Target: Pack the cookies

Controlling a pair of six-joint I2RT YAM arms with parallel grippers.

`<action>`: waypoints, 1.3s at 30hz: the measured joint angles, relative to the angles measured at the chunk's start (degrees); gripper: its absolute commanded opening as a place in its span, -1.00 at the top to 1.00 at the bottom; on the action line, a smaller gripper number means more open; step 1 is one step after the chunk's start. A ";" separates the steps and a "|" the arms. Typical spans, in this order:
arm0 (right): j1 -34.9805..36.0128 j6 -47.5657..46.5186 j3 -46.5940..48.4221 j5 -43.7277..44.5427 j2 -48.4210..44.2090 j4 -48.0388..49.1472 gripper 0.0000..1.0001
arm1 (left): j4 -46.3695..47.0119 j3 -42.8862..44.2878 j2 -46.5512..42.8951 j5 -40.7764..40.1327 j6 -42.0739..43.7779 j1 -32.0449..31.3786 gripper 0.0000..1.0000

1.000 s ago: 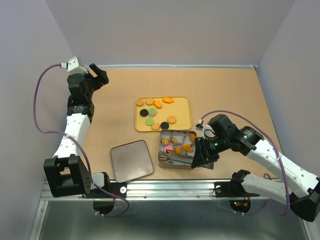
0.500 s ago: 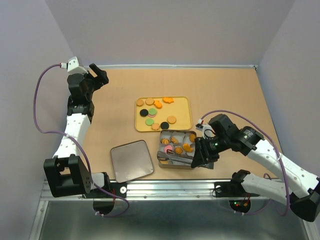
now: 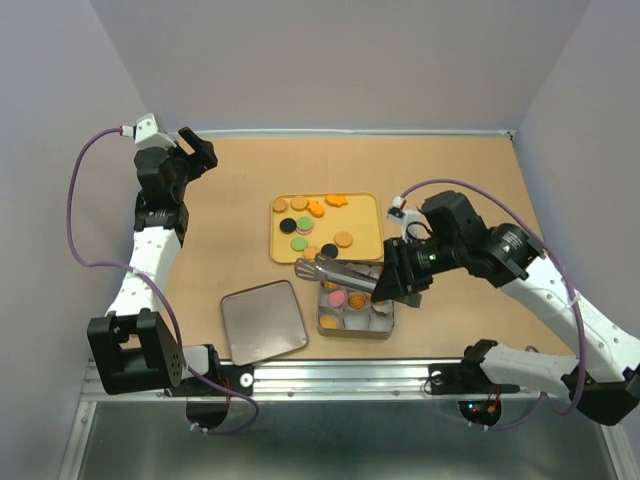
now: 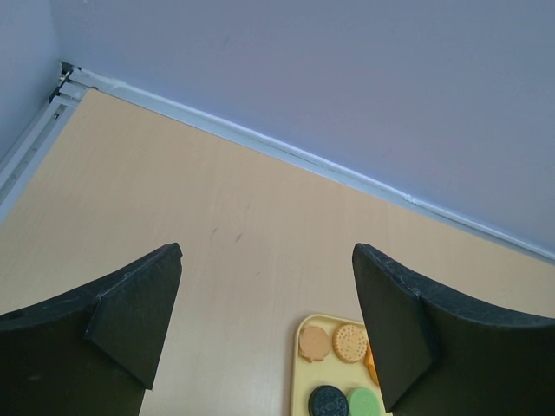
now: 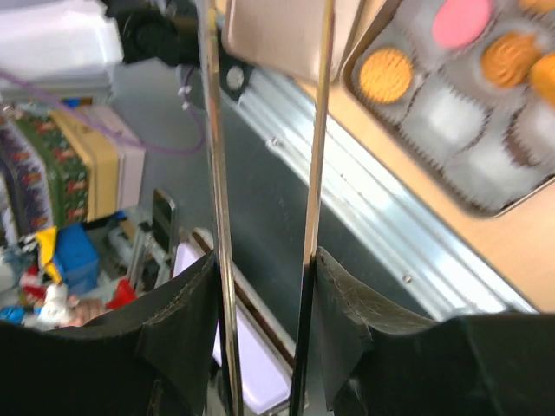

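Note:
Cookies [image 3: 300, 226], small discs in tan, green, pink and black plus orange shapes, lie on a yellow tray [image 3: 375, 215]. More cookies [image 3: 337, 297] sit in paper cups inside a metal tin [image 3: 355, 328]. My right gripper [image 3: 385, 285] is shut on metal tongs [image 3: 335, 270], held above the tin's far edge with their tips pointing left. In the right wrist view my gripper [image 5: 264, 269] holds the two arms of the tongs [image 5: 317, 156], and the tin [image 5: 408, 147] shows a pink cookie [image 5: 460, 21]. My left gripper [image 3: 195, 150] is open, raised at the far left; it also shows in the left wrist view [image 4: 264, 286].
The tin's lid [image 3: 263, 320] lies flat left of the tin, near the front edge. The left wrist view shows the tray's corner [image 4: 299, 373] with cookies [image 4: 350, 341] and bare table up to the back wall. A metal rail [image 3: 340, 375] runs along the front.
My right arm has risen and drawn back from the tin's near side. The tongs have lifted out of the tin and now hang over its far-left edge. The left arm has not moved.

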 measured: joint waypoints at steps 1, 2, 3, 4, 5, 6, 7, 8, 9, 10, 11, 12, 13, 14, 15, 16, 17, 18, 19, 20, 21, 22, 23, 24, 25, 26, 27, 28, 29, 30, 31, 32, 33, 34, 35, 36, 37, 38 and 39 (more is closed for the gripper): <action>-0.02 -0.24 1.99 1.29 1.75 0.20 0.03 | 0.00 0.00 0.00 0.02 0.00 0.00 -0.81; -0.02 -0.42 3.52 2.67 3.32 0.26 0.03 | 0.00 0.00 0.00 0.00 0.00 0.00 -0.81; 0.00 -0.59 5.03 4.28 4.96 0.48 0.03 | 0.00 0.00 0.00 0.00 0.00 0.00 -0.81; -0.02 -0.66 6.84 7.08 7.43 1.40 0.07 | 0.00 0.00 0.00 0.02 0.00 0.00 -0.81; -0.02 -0.66 8.02 9.22 9.55 1.92 0.08 | 0.00 0.00 0.00 0.02 0.00 0.00 -0.81; -0.02 -0.61 8.74 10.88 11.08 2.27 0.09 | 0.00 0.00 0.00 0.02 0.00 0.00 -0.81; -0.02 -0.61 10.08 13.77 13.84 2.75 0.10 | 0.00 0.00 0.00 0.02 0.00 0.00 -0.81; -0.02 -0.63 11.13 16.06 16.28 3.19 0.10 | 0.00 0.00 0.00 -0.02 0.00 0.00 -0.81; -0.02 -0.57 12.07 18.29 18.32 3.54 0.10 | 0.00 0.00 0.00 0.00 0.00 0.00 -0.81; -0.02 -0.61 12.85 20.31 20.37 4.09 0.11 | 0.00 0.00 0.00 0.00 0.00 0.00 -0.81; -0.02 -0.61 13.46 22.49 22.47 4.81 0.11 | 0.00 0.00 0.00 0.00 0.00 0.00 -0.81; -0.02 -0.61 13.97 24.17 24.17 5.14 0.11 | 0.00 0.00 0.00 0.04 -0.02 0.00 -0.81; -0.02 -0.74 15.04 26.12 26.18 5.14 0.11 | 0.00 0.00 0.00 0.09 0.00 0.00 -0.81; -0.02 -0.96 16.55 28.22 28.87 5.25 0.11 | 0.02 0.00 0.00 0.09 0.00 0.00 -0.81; -0.02 -1.16 17.57 29.57 30.53 5.57 0.11 | 0.00 0.00 0.00 0.15 -0.02 0.00 -0.81; -0.02 -1.57 19.45 31.32 33.00 5.57 0.11 | 0.00 0.00 0.00 0.20 -0.02 0.00 -0.81; -0.02 -1.88 21.18 32.59 34.93 5.90 0.11 | 0.00 0.00 0.00 0.26 -0.02 0.00 -0.81; -0.02 -2.14 22.18 33.40 36.17 6.58 0.11 | 0.00 0.00 0.00 0.28 -0.02 0.00 -0.81; -0.04 -2.45 24.50 34.58 38.71 6.71 0.11 | 0.00 0.00 0.00 0.44 -0.04 0.00 -0.81; -0.04 -2.73 25.68 35.12 39.95 6.78 0.11 | 0.00 0.00 0.00 0.52 -0.04 0.00 -0.81; -0.04 -3.10 27.58 35.54 41.81 7.17 0.11 | 0.00 0.00 0.00 0.68 -0.04 0.00 -0.81; -0.04 -3.32 29.05 35.71 43.39 7.63 0.11 | 0.00 0.00 0.00 0.70 -0.04 0.00 -0.81; -0.04 -3.58 30.36 35.95 44.89 7.91 0.10 | 0.00 0.00 0.00 0.79 -0.04 0.00 -0.81; -0.04 -3.80 31.69 36.02 46.21 7.96 0.10 | 0.00 0.00 0.00 0.85 -0.07 0.00 -0.81; -0.04 -4.07 32.92 36.02 47.41 8.00 0.10 | 0.00 0.00 0.00 0.92 -0.04 0.00 -0.81; -0.04 -4.31 34.03 36.04 48.57 8.17 0.10 | 0.00 0.00 0.00 0.96 -0.07 0.00 -0.81; -0.04 -4.52 35.19 36.06 49.88 8.39 0.10 | 0.00 0.00 0.00 0.98 -0.07 0.00 -0.81; -0.04 -4.72 36.17 36.06 50.80 8.41 0.10 | -0.02 0.00 0.00 1.05 -0.07 0.00 -0.81; -0.04 -4.98 37.29 36.06 51.98 8.70 0.10 | 0.02 0.00 0.00 1.05 -0.04 0.00 -0.81; -0.04 -5.11 37.99 36.06 52.85 8.90 0.10 | 0.00 0.00 0.00 1.09 -0.07 0.00 -0.81; -0.04 -5.35 38.75 36.04 53.81 9.01 0.09 | 0.00 0.00 0.00 1.09 -0.07 0.00 -0.81; -0.04 -5.62 39.34 36.04 54.53 9.05 0.09 | 0.00 0.00 0.00 1.09 -0.07 0.00 -0.81; -0.04 -5.84 40.11 35.98 55.49 9.11 0.09 | 0.00 0.00 0.00 1.11 -0.09 0.00 -0.81; -0.04 -6.12 40.72 35.87 56.37 9.14 0.09 | 0.00 0.00 0.00 1.11 -0.11 0.00 -0.81; -0.04 -6.23 40.96 35.80 56.83 9.14 0.09 | 0.00 0.00 0.00 1.22 -0.13 0.00 -0.81; -0.04 -6.29 41.42 35.65 57.55 9.14 0.09 | 0.02 0.00 0.00 1.29 -0.24 0.00 -0.81; -0.04 -6.40 41.64 35.54 58.07 9.18 0.08 | 0.00 0.00 0.00 1.33 -0.28 0.00 -0.81; -0.04 -6.49 41.66 35.36 58.53 9.27 0.08 | 0.02 0.00 0.00 1.38 -0.31 0.00 -0.81; -0.04 -6.56 41.66 35.28 58.82 9.25 0.08 | 0.02 0.00 0.00 1.38 -0.31 0.00 -0.81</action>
